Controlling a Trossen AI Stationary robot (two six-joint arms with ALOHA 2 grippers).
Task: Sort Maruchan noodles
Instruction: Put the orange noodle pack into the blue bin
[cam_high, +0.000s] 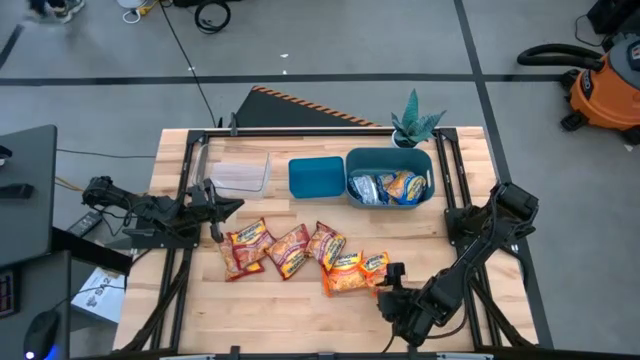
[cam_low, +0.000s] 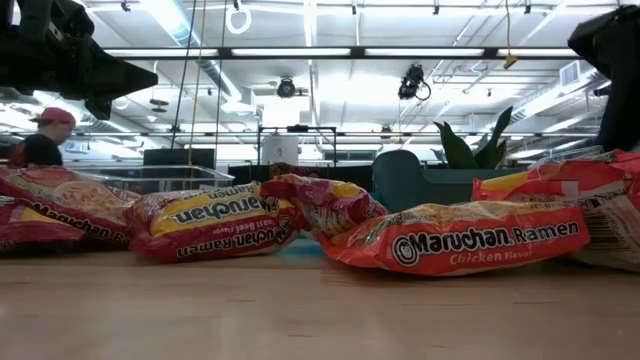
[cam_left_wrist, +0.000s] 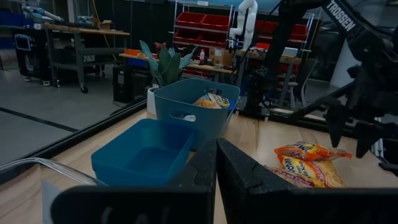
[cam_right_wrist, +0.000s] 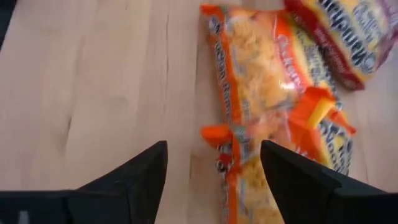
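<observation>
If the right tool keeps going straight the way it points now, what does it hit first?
Most likely the orange chicken-flavor packets. The right tool is open and empty, with bare table between its fingers and the packets ahead, slightly to one side. Depth is hard to judge, so it may graze the wood first.

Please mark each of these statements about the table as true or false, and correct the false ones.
1. The deep teal bin already holds packets. True.
2. The shallow teal bin is full of packets. False: it is empty.
3. The right gripper is open above the wood, beside the orange packets. True.
4. The left gripper holds a red packet. False: its fingers are shut on nothing.
5. The clear tray holds one packet. False: no packet lies in it.
</observation>
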